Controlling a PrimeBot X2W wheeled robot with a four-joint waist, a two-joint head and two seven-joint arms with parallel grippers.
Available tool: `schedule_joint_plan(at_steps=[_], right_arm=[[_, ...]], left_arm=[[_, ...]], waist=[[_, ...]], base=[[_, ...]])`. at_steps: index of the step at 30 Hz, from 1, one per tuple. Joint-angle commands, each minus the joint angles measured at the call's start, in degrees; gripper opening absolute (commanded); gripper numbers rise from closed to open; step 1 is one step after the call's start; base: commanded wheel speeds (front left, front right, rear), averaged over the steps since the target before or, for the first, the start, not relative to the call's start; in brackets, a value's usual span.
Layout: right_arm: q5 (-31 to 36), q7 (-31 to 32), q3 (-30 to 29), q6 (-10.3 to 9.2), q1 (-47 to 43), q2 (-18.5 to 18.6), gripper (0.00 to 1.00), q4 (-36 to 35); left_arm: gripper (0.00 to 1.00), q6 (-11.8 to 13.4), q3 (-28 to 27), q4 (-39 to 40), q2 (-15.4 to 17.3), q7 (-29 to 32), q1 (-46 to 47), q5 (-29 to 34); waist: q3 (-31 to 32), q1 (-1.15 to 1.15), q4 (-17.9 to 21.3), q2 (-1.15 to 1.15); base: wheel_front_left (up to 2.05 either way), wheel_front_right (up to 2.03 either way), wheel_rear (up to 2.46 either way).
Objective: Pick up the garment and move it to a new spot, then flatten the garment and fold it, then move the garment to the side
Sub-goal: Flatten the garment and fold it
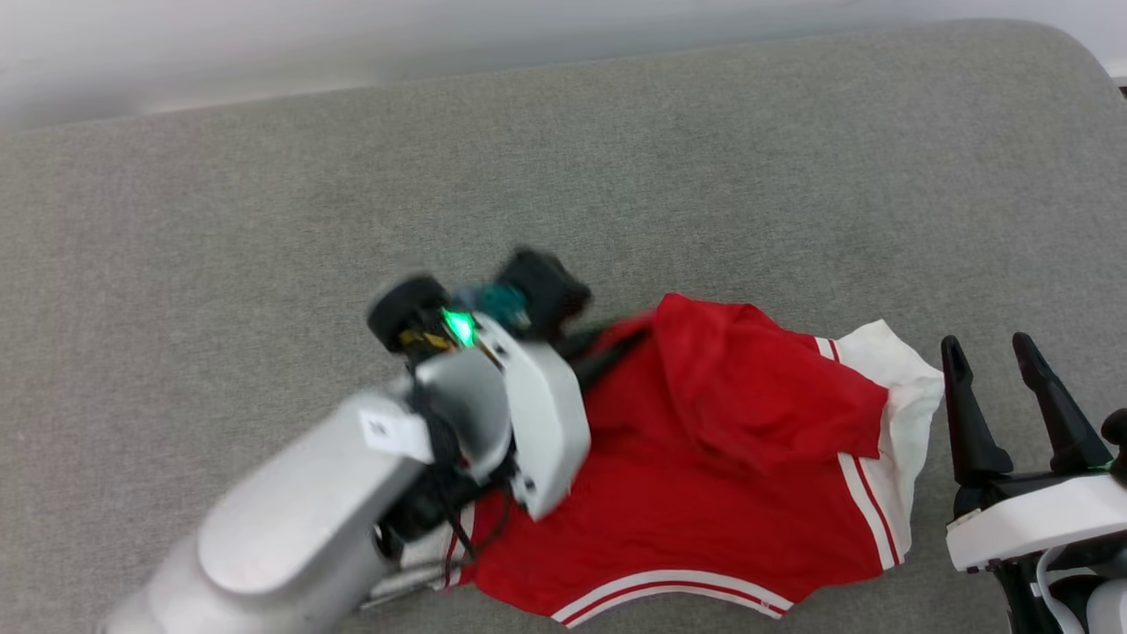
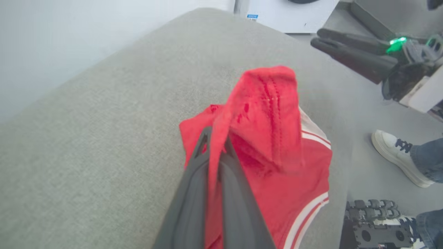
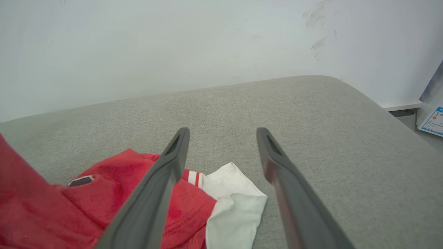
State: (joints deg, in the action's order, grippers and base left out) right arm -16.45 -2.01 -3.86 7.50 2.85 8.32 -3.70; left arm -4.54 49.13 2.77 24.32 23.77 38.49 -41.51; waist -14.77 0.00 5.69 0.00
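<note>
While the garment (image 1: 704, 493) lies in a crumpled red heap near the front edge of the grey cushion (image 1: 264, 220), the left gripper (image 2: 216, 138) has its jaws pinched tight on a fold of it, and that bit stands up off the cushion. Over the cushion's front right part, the right gripper (image 1: 988, 348) hangs with its jaws wide apart, holding nothing.

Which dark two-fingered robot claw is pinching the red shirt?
The left gripper: shut on the red jersey garment; the right gripper stands open, empty.
</note>
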Motion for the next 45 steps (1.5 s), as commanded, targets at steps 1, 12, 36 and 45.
schedule_joint_plan(at_steps=[1,12,36,45], right_arm=[[0.2,0.0,0.3,-0.02,0.8,-0.2,1.00,0.0],[0.3,-2.2,4.0,-0.02,3.8,-1.5,1.00,1.4],[1.4,-4.1,7.3,-0.02,7.8,-1.7,1.00,4.3],[1.5,-1.8,5.8,-0.02,5.5,0.3,1.00,3.4]], left_arm=[[0.00,0.6,-2.2,0.0,0.0,-1.4,2.1,-0.5],[0.00,2.0,-12.9,-14.8,2.5,-4.6,17.7,0.4],[1.00,0.9,-14.2,-48.5,2.7,-22.4,27.0,7.6],[1.00,-0.1,-14.8,-44.4,3.0,-34.8,20.8,7.2]], waist=[[-0.1,0.00,0.5,0.00],[-5.8,0.00,6.3,0.00],[-8.2,0.00,5.6,0.00],[-1.3,0.00,0.4,0.00]], base=[[0.00,0.00,0.00],[0.00,0.00,0.00],[0.00,0.00,0.00],[0.00,0.00,0.00]])
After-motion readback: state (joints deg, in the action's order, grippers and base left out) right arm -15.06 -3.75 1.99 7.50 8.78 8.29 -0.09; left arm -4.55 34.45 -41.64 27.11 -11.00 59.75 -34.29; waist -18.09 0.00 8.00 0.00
